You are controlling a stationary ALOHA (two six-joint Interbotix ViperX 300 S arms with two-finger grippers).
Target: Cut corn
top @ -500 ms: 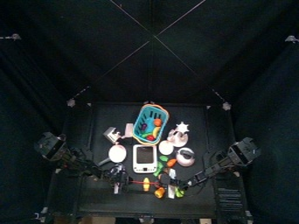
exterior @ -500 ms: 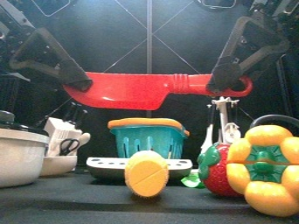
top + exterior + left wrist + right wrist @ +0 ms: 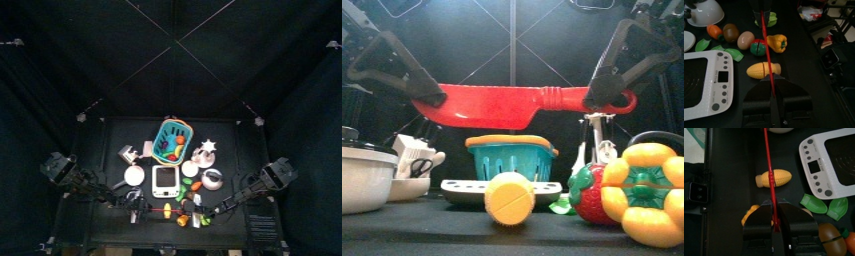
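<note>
The corn (image 3: 510, 198) is a small yellow oblong lying on the table near the front edge, end-on in the front view. It also shows as the corn (image 3: 763, 70) under the left wrist and the corn (image 3: 774, 178) under the right. A red toy knife (image 3: 502, 102) hangs level above it, well clear of the table. My left gripper (image 3: 430, 98) is shut on the blade end and my right gripper (image 3: 609, 100) is shut on the handle end. In both wrist views the knife's thin red edge (image 3: 767, 45) crosses over the corn's middle.
A teal basket (image 3: 512, 158) stands behind the corn. A yellow toy pepper (image 3: 647, 195) and a red-and-green piece (image 3: 587, 196) sit at the front right. A white toy cooktop lies beside the corn, with toy foods and green leaves (image 3: 725, 52) near it. A pale bowl (image 3: 362, 178) stands at the left.
Both grippers keep their hold on the knife. The left arm has shifted slightly; the knife stays at about the same height.
</note>
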